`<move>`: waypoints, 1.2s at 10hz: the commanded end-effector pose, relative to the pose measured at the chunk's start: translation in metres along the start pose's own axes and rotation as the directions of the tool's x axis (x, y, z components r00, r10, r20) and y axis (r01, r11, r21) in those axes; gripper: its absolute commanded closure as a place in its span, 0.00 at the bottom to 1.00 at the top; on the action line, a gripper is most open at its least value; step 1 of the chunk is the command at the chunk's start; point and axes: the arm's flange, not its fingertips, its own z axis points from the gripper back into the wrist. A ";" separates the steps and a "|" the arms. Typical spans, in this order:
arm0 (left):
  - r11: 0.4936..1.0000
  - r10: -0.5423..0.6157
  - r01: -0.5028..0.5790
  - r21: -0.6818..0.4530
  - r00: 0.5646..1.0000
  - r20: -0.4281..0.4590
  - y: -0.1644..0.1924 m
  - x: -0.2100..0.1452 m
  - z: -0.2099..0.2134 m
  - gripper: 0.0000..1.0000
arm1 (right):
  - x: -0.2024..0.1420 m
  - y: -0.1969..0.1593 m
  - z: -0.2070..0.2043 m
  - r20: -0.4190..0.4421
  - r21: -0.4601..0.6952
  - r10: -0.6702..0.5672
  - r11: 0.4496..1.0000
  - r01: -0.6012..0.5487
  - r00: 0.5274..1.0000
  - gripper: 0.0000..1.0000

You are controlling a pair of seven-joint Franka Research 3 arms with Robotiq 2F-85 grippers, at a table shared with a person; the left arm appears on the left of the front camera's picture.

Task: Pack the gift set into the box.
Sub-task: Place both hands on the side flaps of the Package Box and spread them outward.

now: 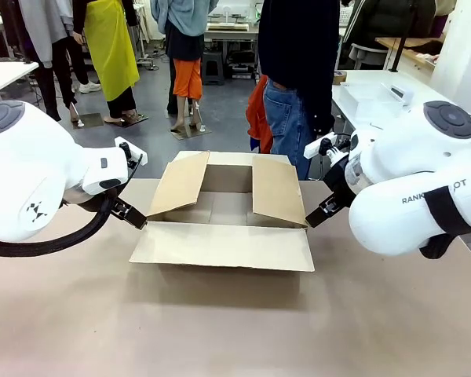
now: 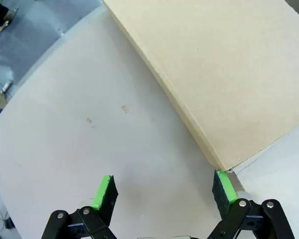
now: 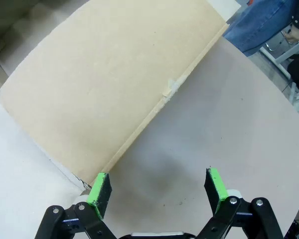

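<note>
Front view: the box (image 1: 224, 247) stands open on the desk (image 1: 220, 330) with its floor bare, so packing looks unstarted. The left end effector (image 1: 130, 212) and right end effector (image 1: 323, 210) flank the box.

Left wrist view: the left end effector (image 2: 164, 186) is spread wide and empty beside the box's flap corner.

Right wrist view: the right end effector (image 3: 157, 186) is likewise spread and empty beside the box.

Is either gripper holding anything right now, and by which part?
Nothing is held. The left gripper and right gripper are both open, each beside a flap corner of the box.
</note>
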 end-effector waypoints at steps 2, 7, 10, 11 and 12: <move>1.000 -0.001 0.001 0.000 1.000 0.001 0.000 0.000 0.000 0.00 | 0.000 0.000 0.000 0.000 0.000 0.000 1.000 0.000 1.000 0.00; 1.000 -0.001 0.001 0.000 1.000 0.001 0.000 0.000 0.000 0.00 | 0.000 0.000 0.000 0.000 0.000 0.000 1.000 0.000 1.000 0.00; 0.998 0.046 -0.042 -0.051 0.996 0.082 0.008 -0.021 0.053 0.00 | -0.005 -0.025 0.068 0.049 0.010 -0.026 1.000 0.026 0.998 0.00; 0.992 0.107 -0.100 -0.074 0.989 0.106 0.012 -0.032 0.076 0.00 | -0.009 -0.042 0.084 0.063 0.054 -0.095 0.994 0.092 0.993 0.00; 0.975 0.203 -0.189 -0.114 0.971 0.127 0.018 -0.045 0.095 0.00 | -0.017 -0.056 0.098 0.043 0.079 -0.159 0.985 0.156 0.986 0.00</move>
